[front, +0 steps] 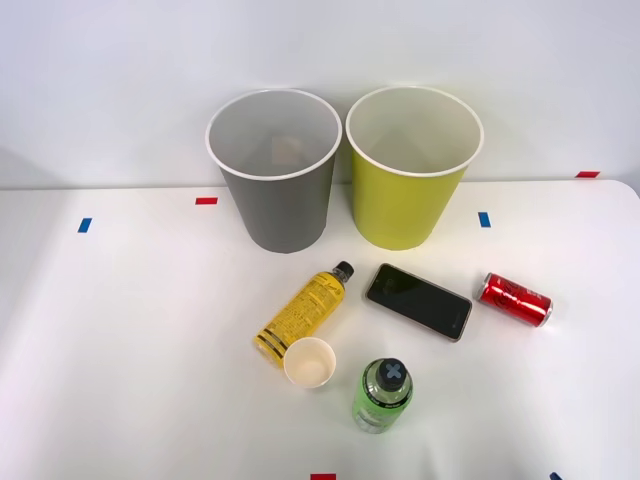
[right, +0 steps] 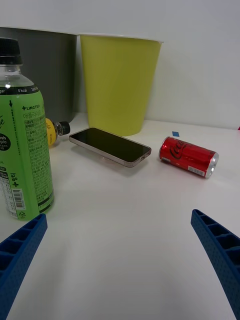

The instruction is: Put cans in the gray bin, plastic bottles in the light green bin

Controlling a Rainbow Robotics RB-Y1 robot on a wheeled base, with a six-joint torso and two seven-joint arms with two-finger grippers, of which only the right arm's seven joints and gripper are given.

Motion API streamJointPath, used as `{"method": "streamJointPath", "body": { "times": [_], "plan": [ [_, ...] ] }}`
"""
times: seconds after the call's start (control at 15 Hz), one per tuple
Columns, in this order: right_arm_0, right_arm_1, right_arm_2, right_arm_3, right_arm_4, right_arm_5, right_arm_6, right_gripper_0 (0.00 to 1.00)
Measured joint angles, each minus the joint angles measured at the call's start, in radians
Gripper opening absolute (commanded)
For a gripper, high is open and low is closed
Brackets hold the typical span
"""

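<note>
A red can (front: 515, 299) (right: 189, 156) lies on its side at the table's right. A yellow bottle (front: 303, 312) (right: 53, 131) with a black cap lies on its side in the middle. The green bottle (front: 383, 395) (right: 22, 140) stands upright near the front edge. At the back stand the gray bin (front: 275, 170) (right: 42, 75) and, to its right, the light green bin (front: 413, 166) (right: 117, 82). My right gripper (right: 120, 265) is open low over the table, with nothing between its blue fingers (right: 220, 252); the green bottle stands just beyond one finger and the can lies farther ahead.
A black phone (front: 419, 300) (right: 110, 145) lies flat between the yellow bottle and the can. A white paper cup (front: 309, 362) stands beside the yellow bottle's base. Small blue and red tape marks (front: 484, 219) dot the white table.
</note>
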State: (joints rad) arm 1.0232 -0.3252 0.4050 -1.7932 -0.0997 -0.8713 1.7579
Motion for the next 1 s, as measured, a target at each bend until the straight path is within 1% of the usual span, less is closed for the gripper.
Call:
{"method": "streamJointPath", "body": {
  "times": [1.0],
  "plan": [
    [0.000, 0.000, 0.000, 0.000, 0.000, 0.000, 0.000, 1.00]
  ]
}}
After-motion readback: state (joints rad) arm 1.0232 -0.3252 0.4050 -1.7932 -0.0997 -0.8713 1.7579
